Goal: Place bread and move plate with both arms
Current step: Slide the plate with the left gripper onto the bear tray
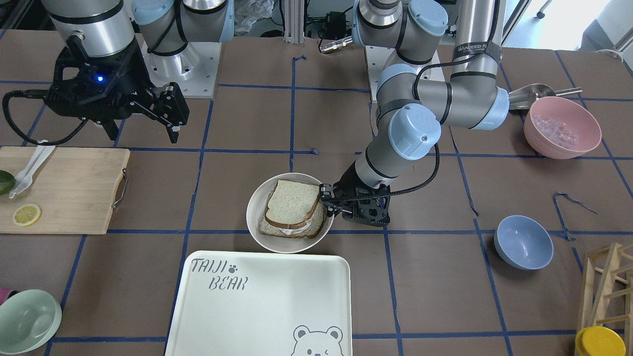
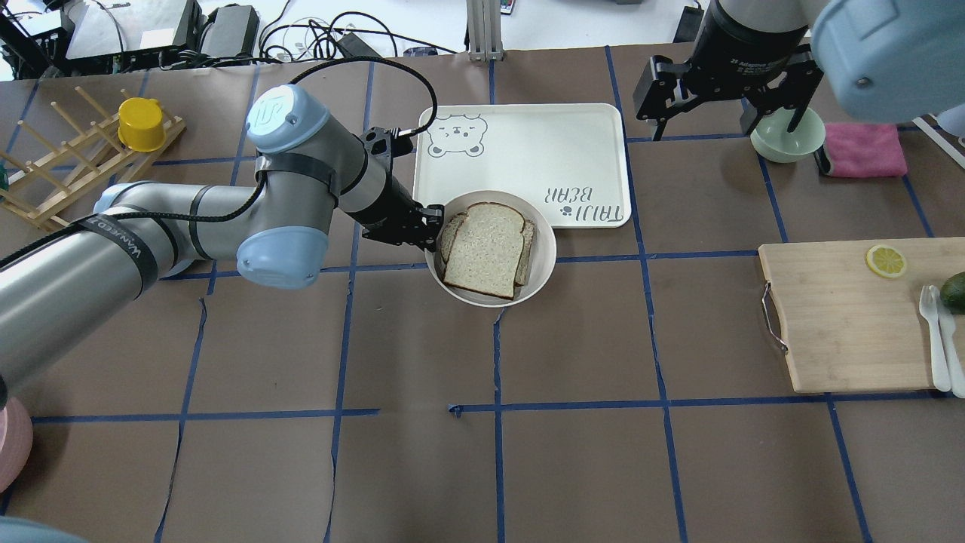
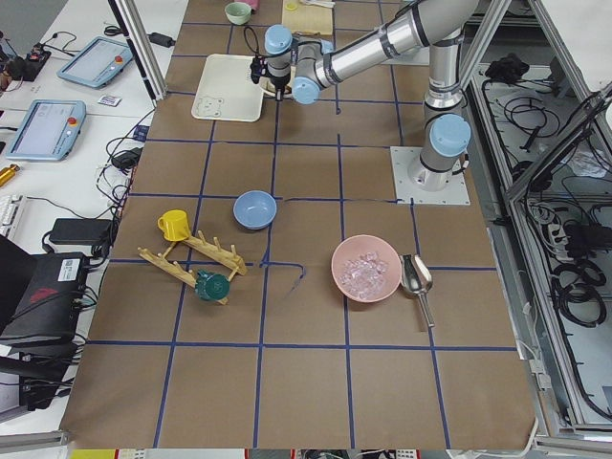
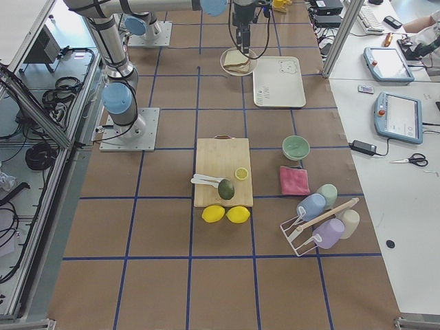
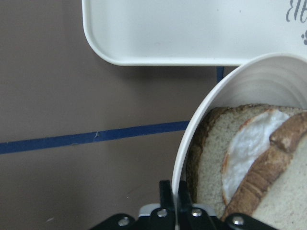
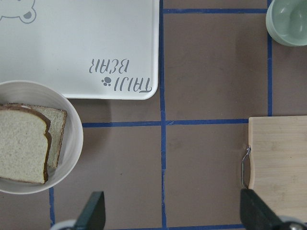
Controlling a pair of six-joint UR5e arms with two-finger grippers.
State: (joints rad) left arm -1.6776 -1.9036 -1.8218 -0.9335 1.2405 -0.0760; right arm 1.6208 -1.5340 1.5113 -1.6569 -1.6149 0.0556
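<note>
Across the brown counter (image 2: 678, 467), seen from the overhead camera, your left arm (image 2: 226, 219) reaches in low from 9 o'clock, forearm nearly level and wrist angled down to the plate (image 2: 546, 256). Your right arm (image 2: 882, 53) hangs high at about 2 o'clock of that plate and well apart from it, wrist pointing straight down.

The bear-printed tray (image 2: 543, 151) lies at 12 o'clock of the plate, its near edge just beside the rim. That line matters most for the coming move, since the only grip on the plate comes from 9 o'clock. The plate sits at mid-counter. The views do not settle whether it rests flat or is tipped slightly.

The bread (image 2: 486, 249) lies inside it, long axis roughly 12 to 6 and domed end toward the tray. It is stacked on an egg-topped slice (image 5: 249, 143) whose white peeks out beneath.

The right tool (image 2: 724, 124) is spread wide and holds nothing. The left tool (image 2: 436, 228) is clenched on the plate's rim, one finger inside and one outside.

By the look of it, the bread is placed and moving the plate remains. The left arm is far the nearer, so you would likely need to bring the right across before both share the load.
</note>
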